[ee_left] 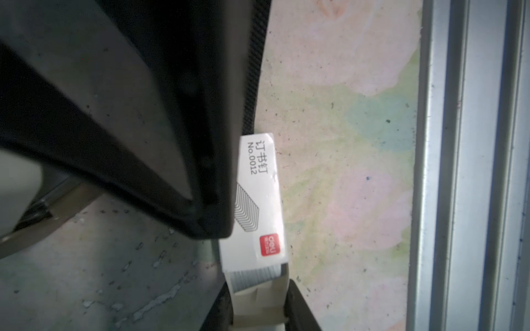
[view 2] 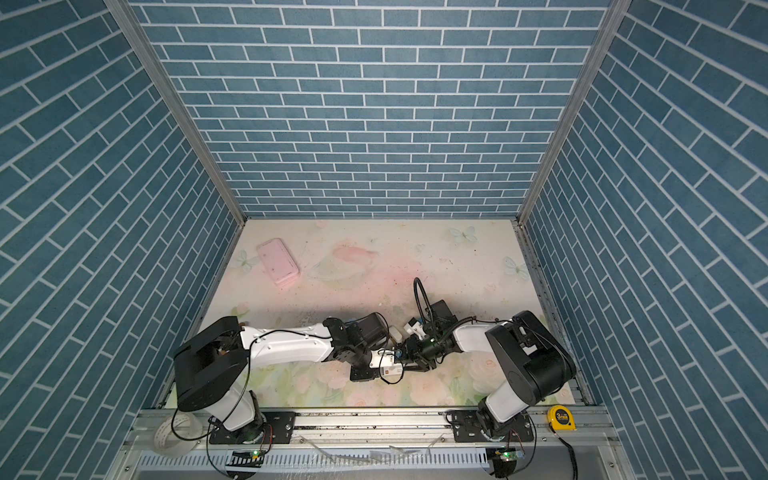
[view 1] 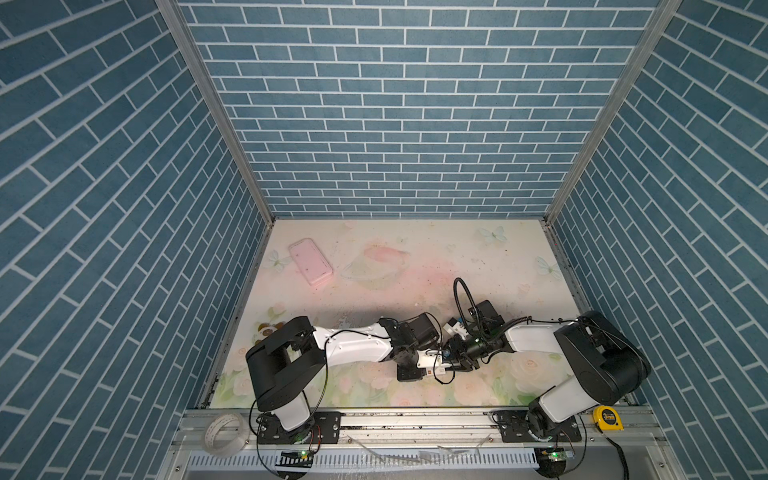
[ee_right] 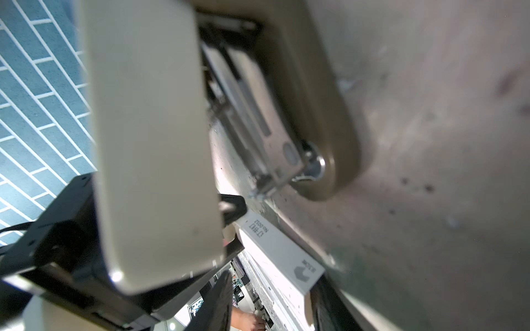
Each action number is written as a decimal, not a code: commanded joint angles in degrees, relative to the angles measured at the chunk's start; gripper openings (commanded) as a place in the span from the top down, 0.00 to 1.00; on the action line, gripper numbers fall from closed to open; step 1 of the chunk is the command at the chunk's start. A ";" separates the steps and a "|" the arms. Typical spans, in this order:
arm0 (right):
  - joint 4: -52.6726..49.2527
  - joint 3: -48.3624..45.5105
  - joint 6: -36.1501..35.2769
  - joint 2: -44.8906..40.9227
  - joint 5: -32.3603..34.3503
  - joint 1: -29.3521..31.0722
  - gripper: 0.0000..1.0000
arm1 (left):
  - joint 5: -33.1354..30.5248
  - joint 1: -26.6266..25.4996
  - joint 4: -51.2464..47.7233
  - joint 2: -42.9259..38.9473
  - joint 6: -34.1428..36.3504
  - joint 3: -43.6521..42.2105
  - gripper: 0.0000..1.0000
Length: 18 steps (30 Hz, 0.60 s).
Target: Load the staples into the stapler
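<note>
The left gripper (ee_left: 259,289) is shut on the small cardboard tray (ee_left: 258,306), low over the table. The grey staples (ee_left: 255,275) lie in the tray, partly drawn out of the white sleeve with a red mark (ee_left: 258,200). In the right wrist view the right gripper (ee_right: 272,283) is part open by that sleeve (ee_right: 278,246). One of its black fingers (ee_left: 172,143) fills much of the left wrist view. The beige stapler (ee_right: 315,114) lies open just beyond, its lid (ee_right: 149,143) raised and its metal channel bare. In both top views the grippers meet at front centre (view 1: 457,365) (view 2: 409,365).
A pink flat case (view 1: 310,262) lies at the back left of the floral table. A tape roll (view 1: 224,430) and a yellow tape measure (view 1: 608,422) sit on the front rail. The aluminium rail (ee_left: 459,172) runs close beside the grippers.
</note>
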 commanded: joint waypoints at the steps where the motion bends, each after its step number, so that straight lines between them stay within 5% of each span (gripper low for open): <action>1: -7.83 -1.71 -1.59 1.61 16.12 -0.60 0.54 | 1.17 0.17 -3.92 1.23 0.36 0.99 0.70; 18: -15.27 -1.91 -4.64 -3.67 18.43 -3.22 0.54 | 1.11 0.19 -4.36 2.01 0.27 1.47 0.69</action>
